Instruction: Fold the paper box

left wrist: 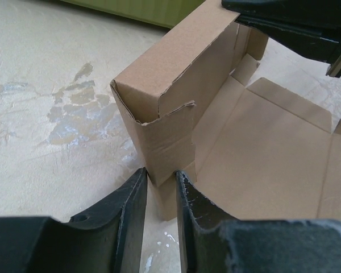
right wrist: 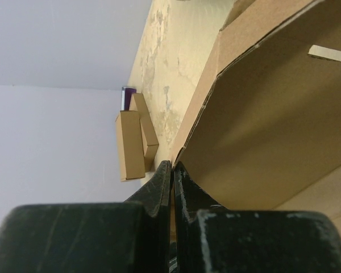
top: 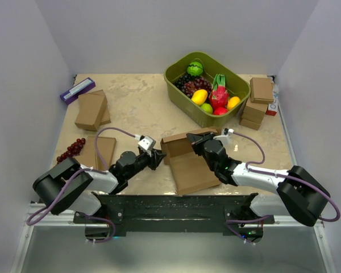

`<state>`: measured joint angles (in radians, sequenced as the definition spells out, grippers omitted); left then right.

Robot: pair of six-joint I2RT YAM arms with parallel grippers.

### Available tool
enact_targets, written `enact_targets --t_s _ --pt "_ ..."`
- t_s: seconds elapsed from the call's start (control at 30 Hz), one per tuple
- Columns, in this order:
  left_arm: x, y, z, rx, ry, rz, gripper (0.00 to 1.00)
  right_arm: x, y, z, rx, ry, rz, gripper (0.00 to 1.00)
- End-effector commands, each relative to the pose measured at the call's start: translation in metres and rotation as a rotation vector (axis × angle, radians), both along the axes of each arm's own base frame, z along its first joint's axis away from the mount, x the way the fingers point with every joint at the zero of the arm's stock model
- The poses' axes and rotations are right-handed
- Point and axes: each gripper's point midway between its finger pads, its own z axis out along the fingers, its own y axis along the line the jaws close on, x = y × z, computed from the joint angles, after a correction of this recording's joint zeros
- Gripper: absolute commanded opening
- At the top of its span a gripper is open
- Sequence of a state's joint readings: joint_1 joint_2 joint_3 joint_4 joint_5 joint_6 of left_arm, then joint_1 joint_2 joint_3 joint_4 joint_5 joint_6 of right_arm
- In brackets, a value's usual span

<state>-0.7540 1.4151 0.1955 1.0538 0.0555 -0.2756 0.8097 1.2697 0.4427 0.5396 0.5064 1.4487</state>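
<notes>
From above, the paper box [top: 188, 162] lies at the centre of the surface [top: 142, 108]. Its flat panel is nearest the arms, and one wall is raised along its far edge. The left gripper [top: 157, 156] is at the wall's left end, and the right gripper [top: 193, 139] is at its top right. An olive tub [top: 179, 91] of fruit stands in the upper right. Small cardboard boxes [top: 91, 111] sit in the upper left, with more of them right of the tub. A bunch of grapes [top: 71, 149] lies at the left.

In the left wrist view, the folded wall stands upright in the middle of the frame and the open panel spreads to the right. The left fingers [left wrist: 137, 207] straddle the wall's lower corner flap and sit close against both of its sides. Whether they are actually pinching it cannot be told.

In the right wrist view, the right fingers [right wrist: 159, 182] are pressed together at lower centre. The thin edge of the box's raised panel runs into the slit between their tips, so they are clamped on it. The panel fills the right side of the frame, and the small boxes sit at centre left.
</notes>
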Motion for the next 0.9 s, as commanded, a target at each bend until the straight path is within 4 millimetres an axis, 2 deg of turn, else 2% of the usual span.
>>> enact_targets --t_s 0.0,0.03,0.17,0.37,0.6,0.87 --pt "0.019 -0.016 0.04 -0.091 -0.098 0.063 0.25 -0.006 0.005 -0.016 -0.062 0.025 0.04 0.0" --pt "0.027 -0.011 0.041 -0.086 -0.1 0.123 0.24 -0.007 0.005 -0.016 -0.059 0.028 0.042 0.0" --pt "0.034 -0.005 0.036 -0.059 -0.087 0.211 0.23 -0.007 0.005 -0.017 -0.059 0.028 0.042 0.0" --pt "0.04 -0.006 0.035 -0.053 -0.087 0.249 0.2 -0.008 0.005 -0.019 -0.06 0.032 0.042 0.0" --pt "0.052 0.005 0.029 -0.044 -0.063 0.357 0.18 -0.008 0.004 -0.018 -0.062 0.031 0.039 0.0" --pt "0.054 0.003 0.027 0.003 -0.091 0.366 0.17 -0.008 0.004 -0.02 -0.068 0.036 0.041 0.0"
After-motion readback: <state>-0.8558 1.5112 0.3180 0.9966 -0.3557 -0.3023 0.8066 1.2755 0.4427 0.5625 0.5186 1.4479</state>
